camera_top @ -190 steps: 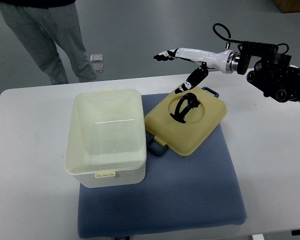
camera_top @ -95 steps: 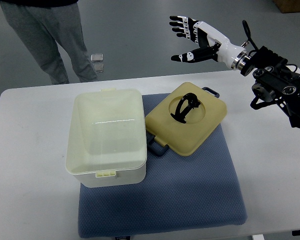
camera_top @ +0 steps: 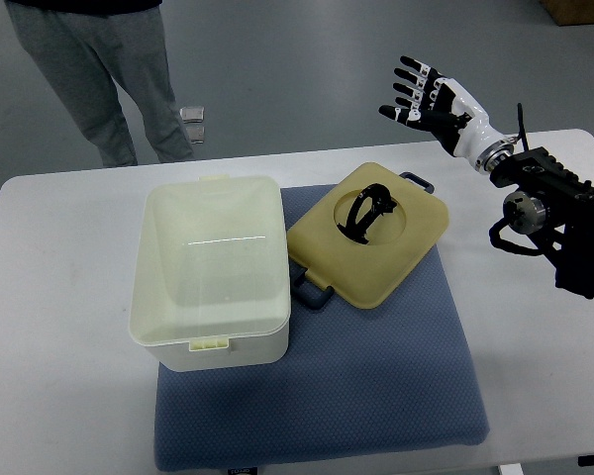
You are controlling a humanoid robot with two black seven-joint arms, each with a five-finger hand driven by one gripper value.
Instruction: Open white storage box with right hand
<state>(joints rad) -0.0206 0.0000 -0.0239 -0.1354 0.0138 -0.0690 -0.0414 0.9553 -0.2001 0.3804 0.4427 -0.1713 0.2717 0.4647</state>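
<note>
One arm in view: you see only the right arm (camera_top: 559,223), entering from the right edge of the frame, dark at the wrist and forearm.
Right hand (camera_top: 431,99): raised in the upper right of the frame, beyond the far edge of the worktop, well apart from box and lid.
Fingers (camera_top: 408,71): spread and relaxed, mostly black with white bands, holding nothing.
Box (camera_top: 210,272): you find it left of centre, upright and open, its pale inside showing; a small latch tab sits on its near rim and another on the far rim.
Lid (camera_top: 368,235): off the box, lying flat just right of it at the frame's centre, turned at an angle; its near left corner is close to the box wall, though you cannot tell whether they touch.
Handle (camera_top: 366,211): black, set in a round recess in the middle of the lid.
Clips (camera_top: 312,287): dark grey, one at the lid's lower left edge and one at its upper right edge.
Mat (camera_top: 376,396): blue, spread under the lid and the right part of the box, reaching the near edge of the worktop.
Worktop (camera_top: 59,396): white, carrying the mat and the box.
Person (camera_top: 99,69): legs in grey trousers stand on the floor in the upper left of the frame, behind the worktop.
Floor items (camera_top: 191,124): two small pale squares lie beside the person's feet; too small for you to identify.
</note>
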